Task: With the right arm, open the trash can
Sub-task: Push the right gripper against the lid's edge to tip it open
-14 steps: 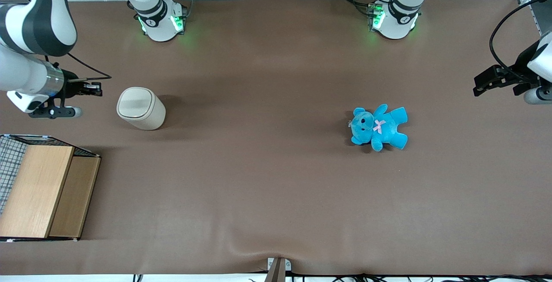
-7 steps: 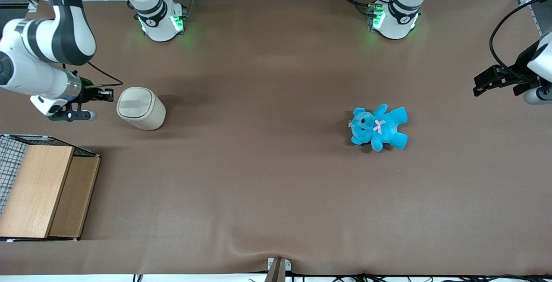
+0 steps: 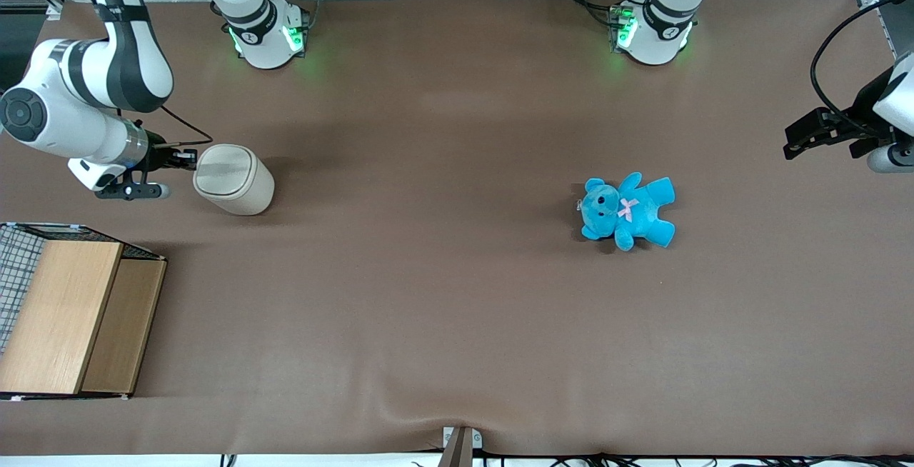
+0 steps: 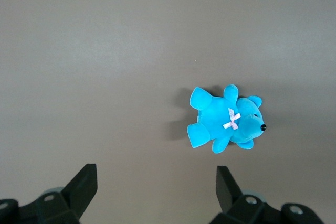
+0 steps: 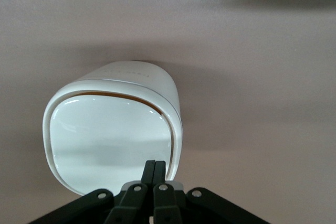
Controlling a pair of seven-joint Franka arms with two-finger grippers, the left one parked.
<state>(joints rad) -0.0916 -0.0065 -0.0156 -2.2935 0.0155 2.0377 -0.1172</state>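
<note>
The trash can (image 3: 234, 179) is a small cream-white bin standing upright on the brown table, its rounded-square flip lid (image 3: 223, 169) closed. In the right wrist view the lid (image 5: 110, 140) shows flat with a thin gap along one edge. My right arm (image 3: 78, 110) reaches in from the working arm's end of the table. Its black gripper (image 3: 191, 158) is shut and empty, fingers pressed together, with the fingertips (image 5: 155, 165) at the rim of the lid.
A wooden-topped wire crate (image 3: 68, 313) stands nearer the front camera than the trash can. A blue teddy (image 3: 626, 210) lies toward the parked arm's end of the table, also seen in the left wrist view (image 4: 226, 121).
My right arm has swung toward the trash can, and the shut gripper has moved from well beside it to its lid rim. The can and lid have not moved.
</note>
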